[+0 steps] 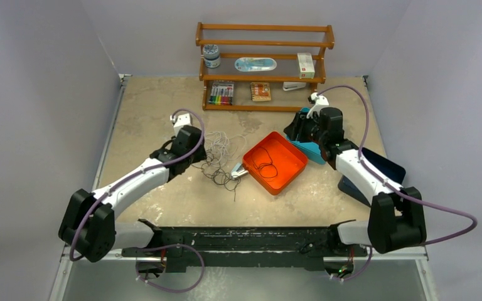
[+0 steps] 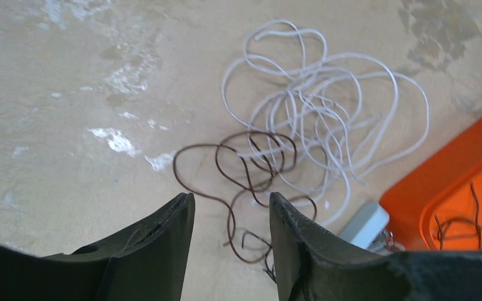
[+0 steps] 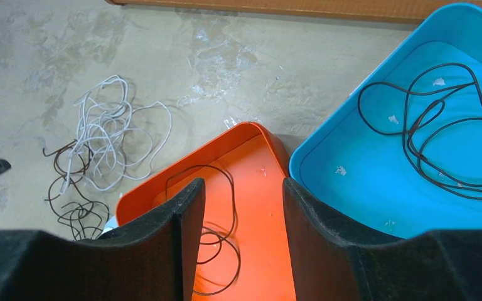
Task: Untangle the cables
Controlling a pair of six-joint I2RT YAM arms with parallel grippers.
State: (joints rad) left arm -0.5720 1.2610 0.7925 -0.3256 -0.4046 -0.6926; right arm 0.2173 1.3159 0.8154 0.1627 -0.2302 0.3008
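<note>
A tangle of cables lies on the table left of the orange tray [image 1: 292,166]: a white cable [image 2: 326,100] in many loops, crossed by a dark cable [image 2: 245,169]. My left gripper [image 2: 231,197] hovers low over the dark loops, open; a dark strand lies on the table under the gap. My right gripper [image 3: 241,182] is open and empty above the orange tray [image 3: 263,163], which holds one coiled dark cable [image 3: 223,251]. Another dark cable [image 3: 427,132] lies in the blue tray [image 3: 364,169]. The tangle [image 3: 103,135] also shows in the right wrist view.
A white plug block [image 2: 364,222] lies against the orange tray's left corner. A wooden shelf [image 1: 263,78] with small items stands at the back. A dark blue lid [image 1: 383,166] lies under the right arm. Walls close the table's sides.
</note>
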